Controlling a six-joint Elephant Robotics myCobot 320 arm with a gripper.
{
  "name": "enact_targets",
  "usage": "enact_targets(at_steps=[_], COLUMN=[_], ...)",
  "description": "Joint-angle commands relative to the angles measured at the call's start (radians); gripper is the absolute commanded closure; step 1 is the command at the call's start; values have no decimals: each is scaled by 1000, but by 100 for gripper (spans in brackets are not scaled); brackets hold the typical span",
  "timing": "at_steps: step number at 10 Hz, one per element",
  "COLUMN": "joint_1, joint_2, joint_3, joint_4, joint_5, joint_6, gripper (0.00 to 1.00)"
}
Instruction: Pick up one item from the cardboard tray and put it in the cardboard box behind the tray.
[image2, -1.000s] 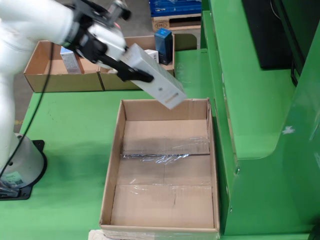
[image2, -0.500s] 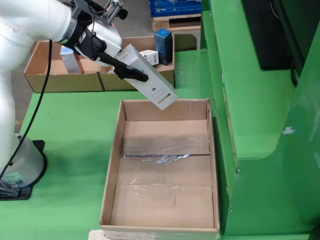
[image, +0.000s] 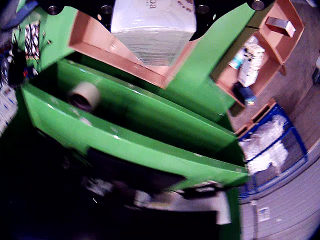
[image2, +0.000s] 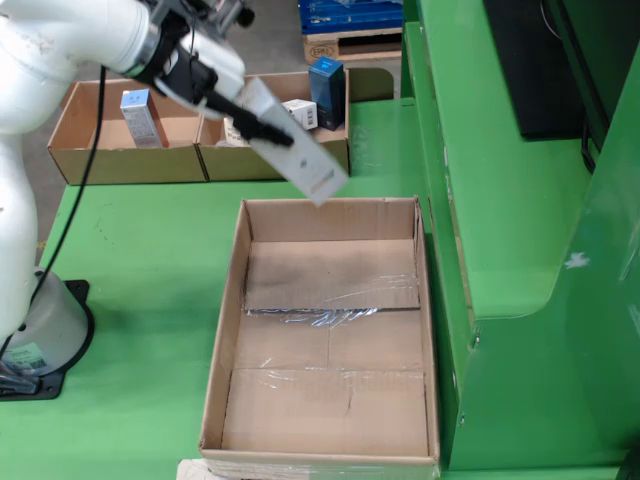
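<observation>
Holding long white rectangular carton (image2: 292, 150) in closed black gripper (image2: 262, 131) of white arm (image2: 60, 40), tilted down toward 4 o'clock in fixed view, above gap between shallow brown cardboard trays (image2: 110, 160) at 11 o'clock and large open cardboard box (image2: 225, 330) at 6 o'clock. Blue upright box (image2: 326, 90) at 12 o'clock. Wrist view: carton (image: 152, 25) clamped at 12 o'clock, tape roll (image: 84, 96) at 9 o'clock.

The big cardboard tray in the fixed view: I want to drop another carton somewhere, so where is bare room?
The tray floor is bare wall to wall, save loose film mid-floor. Green table left of it is also free. Crowded: the two boxes behind, holding cartons, with the gripper and its white carton above.
</observation>
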Motion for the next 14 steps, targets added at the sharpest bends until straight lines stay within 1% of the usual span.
enact_targets(at_steps=[1, 8, 10, 12, 14], joint_1=[102, 282, 298, 388, 424], joint_2=[25, 35, 23, 37, 33], joint_3=[23, 23, 23, 23, 23], joint_4=[50, 38, 41, -1, 6], joint_5=[20, 45, 56, 62, 62], joint_6=[-13, -9, -14, -14, -16], gripper=[100, 100, 100, 100, 100])
